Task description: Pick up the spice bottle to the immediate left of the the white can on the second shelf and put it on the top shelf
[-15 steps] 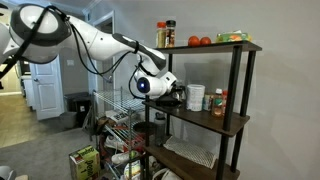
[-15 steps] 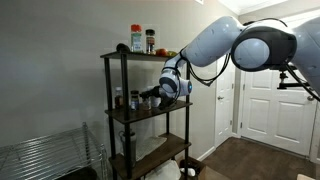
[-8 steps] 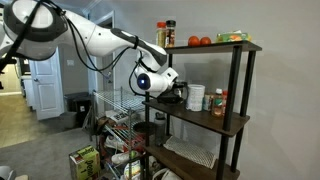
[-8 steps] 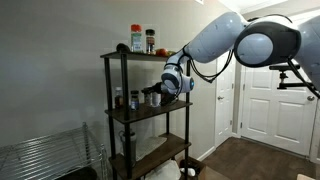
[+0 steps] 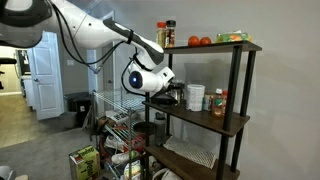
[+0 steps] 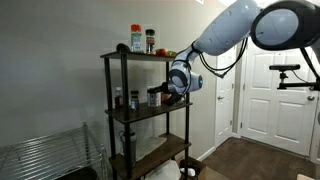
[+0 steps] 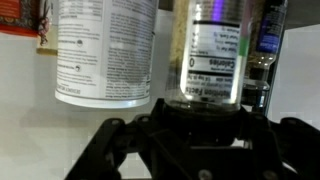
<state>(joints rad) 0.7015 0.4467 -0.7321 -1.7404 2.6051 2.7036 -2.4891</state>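
Observation:
My gripper [image 5: 176,96] reaches in at the second shelf [image 5: 215,118] of the black-framed rack and is shut on the spice bottle [image 7: 213,50]. The bottle is a small clear jar with a white label, held upright between the dark jaws [image 7: 205,115]. The white can [image 5: 196,97] stands right beside it and fills the left of the wrist view [image 7: 105,50]. In an exterior view the bottle [image 6: 153,97] sits at my gripper [image 6: 160,96], just above the second shelf [image 6: 130,112]. The top shelf shows in both exterior views [image 5: 225,46] [image 6: 125,56].
Tall jars [image 5: 165,35] [image 6: 137,39] and tomatoes [image 5: 200,41] stand on the top shelf. A red-capped bottle [image 5: 219,103] stands beyond the white can. Small jars [image 6: 125,100] stand on the second shelf. A silver wire rack [image 5: 115,110] is next to the rack.
The arm's elbow has risen. The wrist and gripper have shifted slightly outward along the second shelf, and the spice bottle has moved with them.

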